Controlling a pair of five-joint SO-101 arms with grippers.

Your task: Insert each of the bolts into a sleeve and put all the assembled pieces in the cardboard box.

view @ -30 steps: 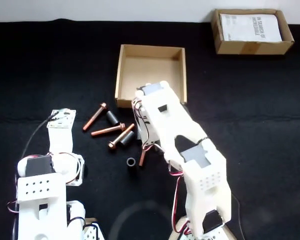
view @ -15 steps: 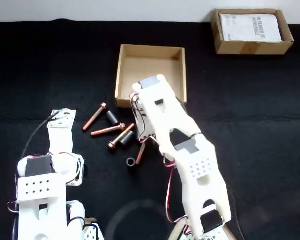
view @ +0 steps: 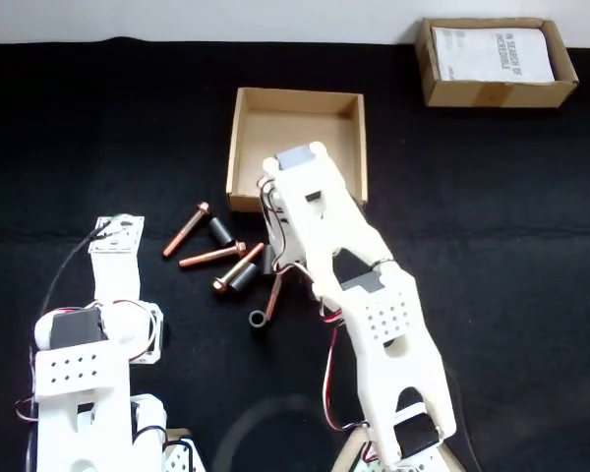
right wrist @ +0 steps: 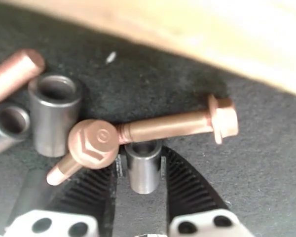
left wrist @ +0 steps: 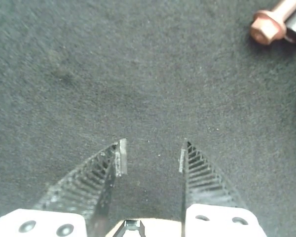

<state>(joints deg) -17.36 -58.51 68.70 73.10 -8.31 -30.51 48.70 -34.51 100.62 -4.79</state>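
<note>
Got the right gripper (right wrist: 141,163) pinched on a grey sleeve (right wrist: 144,173), fingers (right wrist: 185,182) snug against both its sides. Just past that sleeve's open end, got a copper bolt (right wrist: 175,126) lying crosswise, plus a second bolt (right wrist: 92,141) showing its hex head and overlapping the first one's tip; can't tell if actually touching. Right beside those, spotted a spare sleeve (right wrist: 54,111), then the cardboard box (right wrist: 212,34) wall close behind. From above, can see the right arm (view: 374,315) stretched from the near edge of the table (view: 492,246) out to the box's near wall, about mid-table, and the box parked toward the far edge. Left of that arm, counted a few bolts (view: 187,229) with dark sleeves among them, and a standing sleeve (view: 259,319) nearer the near edge. Over by the near left corner, got the left gripper (left wrist: 150,158) spread wide above bare black cloth, with a bolt head (left wrist: 265,28) farther out. Also noticed a paper-filled box (view: 482,95) at the far right corner.
</note>
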